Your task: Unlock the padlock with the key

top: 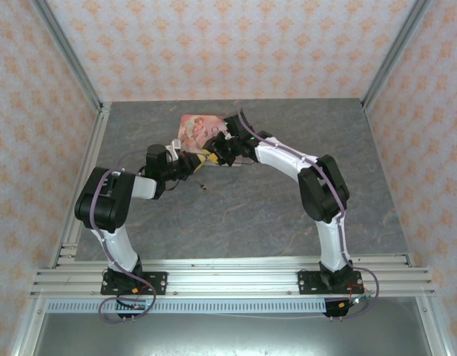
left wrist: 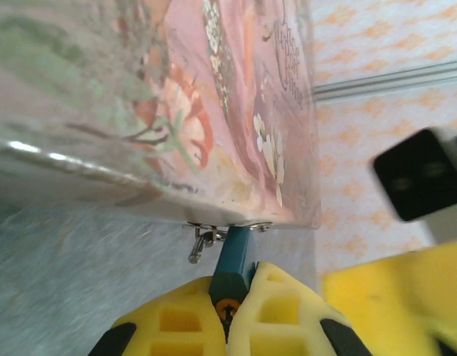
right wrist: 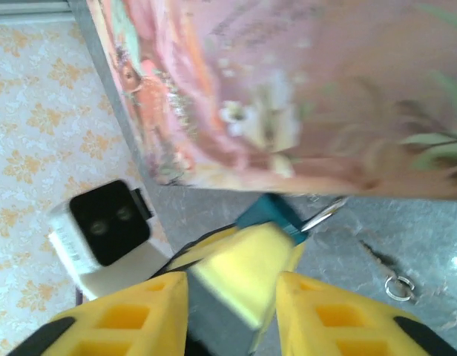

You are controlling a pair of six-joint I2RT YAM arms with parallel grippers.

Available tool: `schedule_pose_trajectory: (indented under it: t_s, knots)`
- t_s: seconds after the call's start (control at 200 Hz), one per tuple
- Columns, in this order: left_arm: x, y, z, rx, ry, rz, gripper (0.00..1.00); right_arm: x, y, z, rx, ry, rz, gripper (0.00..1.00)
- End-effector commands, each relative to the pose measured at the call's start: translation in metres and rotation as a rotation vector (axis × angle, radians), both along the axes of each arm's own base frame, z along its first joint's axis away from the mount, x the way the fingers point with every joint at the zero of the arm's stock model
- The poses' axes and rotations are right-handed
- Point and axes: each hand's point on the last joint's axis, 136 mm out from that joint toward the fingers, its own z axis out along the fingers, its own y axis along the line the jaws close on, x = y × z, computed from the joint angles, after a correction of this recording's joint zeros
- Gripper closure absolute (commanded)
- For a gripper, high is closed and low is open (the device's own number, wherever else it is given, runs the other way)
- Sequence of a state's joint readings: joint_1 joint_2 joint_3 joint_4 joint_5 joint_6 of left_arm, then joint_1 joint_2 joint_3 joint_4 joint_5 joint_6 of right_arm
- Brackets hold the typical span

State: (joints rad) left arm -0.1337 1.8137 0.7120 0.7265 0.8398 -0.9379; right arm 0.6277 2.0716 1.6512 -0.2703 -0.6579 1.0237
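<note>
The teal padlock (left wrist: 234,256) hangs by its metal shackle (left wrist: 201,241) from the latch on the pink illustrated box (top: 199,130). My left gripper (left wrist: 228,297) is shut on the lock's lower end, and its brass keyhole faces the camera between the yellow fingers. In the right wrist view the padlock (right wrist: 269,211) shows just past my right gripper (right wrist: 232,300). That gripper is open and holds nothing. I cannot make out the key for certain. A small silvery ring (right wrist: 399,286) with a thin dark piece lies on the table in front of the lock.
The pink box (left wrist: 214,104) stands at the back middle of the grey table (top: 251,215), close over both grippers. The two grippers (top: 206,157) meet at its front edge, almost touching. Patterned walls and metal frame posts close in the table on three sides.
</note>
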Motion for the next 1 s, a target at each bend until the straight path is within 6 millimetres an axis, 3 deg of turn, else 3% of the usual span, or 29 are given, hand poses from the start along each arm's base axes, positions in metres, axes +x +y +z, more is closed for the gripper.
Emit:
schedule_pose_trajectory:
  t_s: [0.0, 0.245, 0.54, 0.796, 0.996]
  knots:
    - [-0.003, 0.003, 0.016, 0.091, -0.083, -0.017, 1.00, -0.010, -0.011, 0.010, -0.081, -0.018, 0.030, 0.57]
    - [-0.016, 0.014, 0.010, 0.280, -0.096, -0.063, 1.00, -0.010, -0.035, 0.014, -0.221, -0.086, 0.030, 0.54]
    - [-0.030, 0.011, 0.009, 0.459, -0.116, -0.236, 1.00, -0.007, -0.050, 0.005, -0.324, -0.116, 0.052, 0.54]
    - [-0.031, 0.013, 0.022, 0.551, -0.153, -0.280, 1.00, 0.000, -0.060, -0.007, -0.403, -0.115, 0.088, 0.53]
    - [-0.022, 0.022, 0.025, 0.541, -0.045, -0.185, 1.00, 0.003, -0.068, -0.017, -0.454, -0.105, 0.105, 0.53]
